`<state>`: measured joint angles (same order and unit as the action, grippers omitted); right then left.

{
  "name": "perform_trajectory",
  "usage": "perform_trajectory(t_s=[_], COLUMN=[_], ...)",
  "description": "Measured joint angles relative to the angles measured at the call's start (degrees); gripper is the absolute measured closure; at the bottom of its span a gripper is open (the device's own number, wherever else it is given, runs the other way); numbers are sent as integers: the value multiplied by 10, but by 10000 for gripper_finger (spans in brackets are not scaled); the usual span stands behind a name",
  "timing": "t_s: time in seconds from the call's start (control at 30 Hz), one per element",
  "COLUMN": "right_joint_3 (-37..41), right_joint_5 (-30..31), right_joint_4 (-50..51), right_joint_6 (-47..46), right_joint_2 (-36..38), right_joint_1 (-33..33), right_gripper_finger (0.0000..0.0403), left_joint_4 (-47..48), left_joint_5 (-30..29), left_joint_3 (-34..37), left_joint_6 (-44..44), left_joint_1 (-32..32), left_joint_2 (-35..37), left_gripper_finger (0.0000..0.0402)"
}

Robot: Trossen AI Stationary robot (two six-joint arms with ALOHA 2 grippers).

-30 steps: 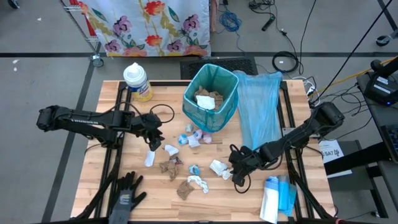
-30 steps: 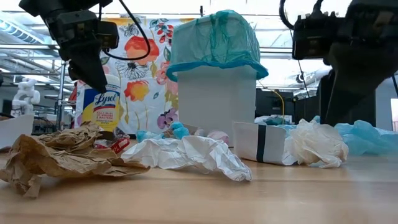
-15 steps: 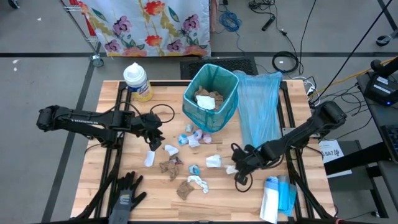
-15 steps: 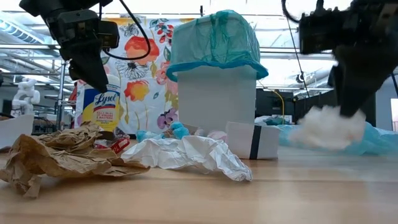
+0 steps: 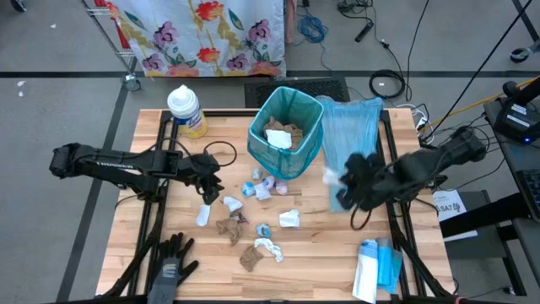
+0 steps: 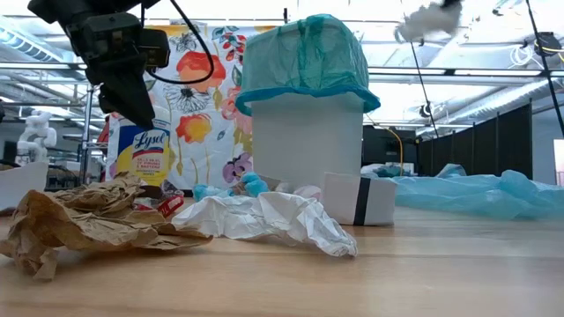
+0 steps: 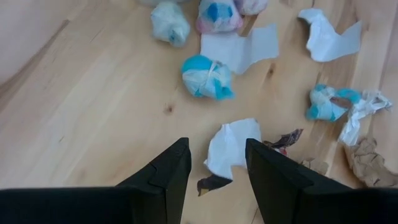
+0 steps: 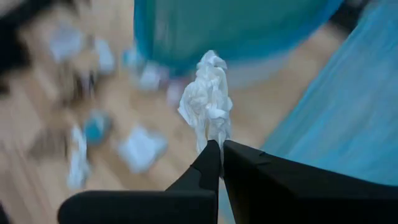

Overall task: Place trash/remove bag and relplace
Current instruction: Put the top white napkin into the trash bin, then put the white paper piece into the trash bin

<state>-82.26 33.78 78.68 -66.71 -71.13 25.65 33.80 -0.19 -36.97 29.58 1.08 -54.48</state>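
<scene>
The trash lies scattered on the wooden table (image 5: 152, 228) in front of the bin: brown paper wads (image 6: 79, 220), white tissues (image 7: 329, 37) and blue and pink scraps (image 5: 257, 187). The white bin (image 6: 307, 141) is lined with a teal bag (image 5: 287, 127) and holds some scraps. My right gripper (image 8: 219, 149) is up in the air to the right of the bin, shut on a white tissue wad (image 8: 208, 102). My left gripper (image 7: 216, 155) hangs open above the scraps to the left of the bin, over a white piece (image 7: 229, 144). My right gripper pinches the tissue wad by its lower end (image 8: 212, 138) between its two fingertips. The wad juts out beyond the fingertips. It is lifted well clear of the table (image 6: 429, 18), about level with the bin's rim.
A spare light blue bag (image 5: 359, 139) lies spread on the table to the right of the bin. A Lysol canister (image 5: 186, 110) stands at the far left, a black glove (image 5: 169, 266) lies at the near left edge, and a pack (image 5: 371, 270) lies at the near right.
My right gripper has taken the white tissue wad off the table near the front right. It has risen fast, rolling as it went, toward the far edge and the bin's right side. The wad now hangs high above the table.
</scene>
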Motion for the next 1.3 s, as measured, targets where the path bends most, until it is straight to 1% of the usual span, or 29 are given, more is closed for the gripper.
perform_trajectory(t_s=[0.07,0.13,0.2,0.3,0.4,0.47,0.53,0.63,0.73,0.8,0.93,1.03,1.17,1.3], right_joint_3=[-33,-54,-63,-64,-64,-64,-64,-64,-64,-63,-63,-63,-63,-63], right_joint_5=[42,76,82,67,32,-2,-36,-84,-105,-126,-174,-190,-192,-192], right_joint_4=[3,-20,-68,-165,-257,-312,-350,-377,-380,-377,-381,-381,-368,-304], right_joint_6=[30,74,138,243,335,380,405,425,425,422,419,419,417,358], right_joint_2=[3,4,4,0,-13,-26,-42,-71,-97,-110,-120,-119,-102,-73], right_joint_1=[-20,-48,-84,-143,-200,-238,-270,-313,-346,-363,-385,-389,-388,-380], right_gripper_finger=[403,403,403,403,403,403,403,403,400,389,352,323,294,283], left_joint_4=[-12,-26,-36,-36,-35,-35,-35,-34,-33,-33,-30,-21,-2,3], left_joint_5=[0,0,0,0,0,0,0,0,0,0,3,4,4,4], left_joint_3=[0,0,0,0,0,0,0,0,0,0,0,0,0,0], left_joint_6=[0,0,0,0,0,0,0,0,1,1,16,16,18,50], left_joint_1=[0,0,0,0,0,0,0,0,0,0,0,0,0,0], left_joint_2=[0,0,0,0,0,0,0,0,0,0,0,0,0,0], left_gripper_finger=[244,244,244,244,244,244,244,244,244,244,244,244,244,244])
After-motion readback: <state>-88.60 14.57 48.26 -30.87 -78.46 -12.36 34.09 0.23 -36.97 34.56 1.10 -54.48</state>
